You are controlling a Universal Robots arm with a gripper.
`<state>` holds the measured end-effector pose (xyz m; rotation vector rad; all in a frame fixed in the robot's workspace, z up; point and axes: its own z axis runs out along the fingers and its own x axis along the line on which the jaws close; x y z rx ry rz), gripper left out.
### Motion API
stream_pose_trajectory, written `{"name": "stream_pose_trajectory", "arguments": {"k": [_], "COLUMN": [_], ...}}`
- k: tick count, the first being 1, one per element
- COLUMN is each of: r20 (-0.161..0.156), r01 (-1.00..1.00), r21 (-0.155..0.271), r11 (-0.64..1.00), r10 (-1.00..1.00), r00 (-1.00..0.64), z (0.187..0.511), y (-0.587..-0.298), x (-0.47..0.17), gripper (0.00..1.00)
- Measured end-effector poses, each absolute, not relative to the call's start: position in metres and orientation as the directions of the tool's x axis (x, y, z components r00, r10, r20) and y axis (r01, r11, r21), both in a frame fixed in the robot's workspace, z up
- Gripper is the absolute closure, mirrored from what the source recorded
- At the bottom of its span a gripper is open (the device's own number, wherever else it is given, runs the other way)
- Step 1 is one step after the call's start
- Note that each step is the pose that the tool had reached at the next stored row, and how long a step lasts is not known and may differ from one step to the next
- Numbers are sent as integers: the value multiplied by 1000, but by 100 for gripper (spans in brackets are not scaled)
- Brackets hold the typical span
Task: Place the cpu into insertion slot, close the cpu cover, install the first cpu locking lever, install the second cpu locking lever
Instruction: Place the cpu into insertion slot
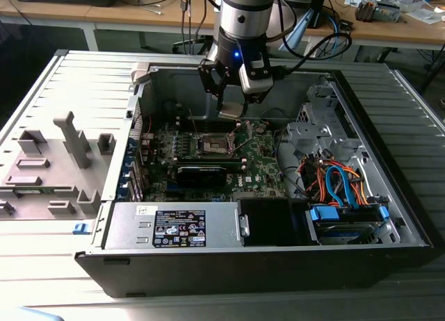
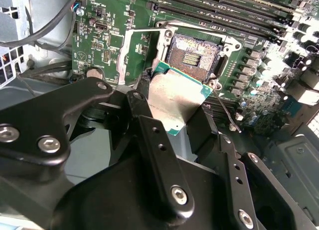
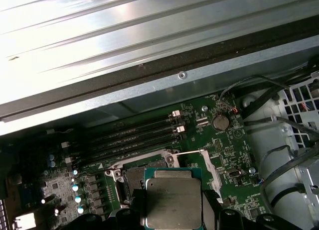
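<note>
A robot arm's pincer (image 2: pixel 169 106) grips the cpu (image 2: pixel 177 93) by two opposite edges, its black fingers (image 2: pixel 149 133) closed narrowly on the chip, above an open computer case (image 1: pixel 278 265) lying on a ridged grey bench (image 1: pixel 55 251). In the second wrist view the slot (image 2: pixel 194 53) lies below and just beyond the chip's leading edge, which overlaps the socket's near rim. From the exterior view, the cpu (image 1: pixel 231 112) hangs clear of the green board (image 1: pixel 261 171), with the slot (image 1: pixel 212 146) beneath it and a little toward that view's left. The chip looks close to lined up but not yet squarely over the socket. The cover (image 2: pixel 130 74) stands folded open beside the slot, leaving the dark contact field bare. The cpu (image 3: pixel 173 200) is a flat square with a dull silver-grey lid and a thin green border, held roughly level, lid up.
</note>
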<state>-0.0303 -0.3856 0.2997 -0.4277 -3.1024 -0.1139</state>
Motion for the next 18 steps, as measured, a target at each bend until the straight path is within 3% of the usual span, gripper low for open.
{"name": "stream_pose_trajectory", "arguments": {"k": [18], "r20": [18], "r01": [282], "r21": [71], "r11": [957], "r10": [282], "r00": [-959], "z": [299], "y": [-386], "x": [-30], "gripper": [46]}}
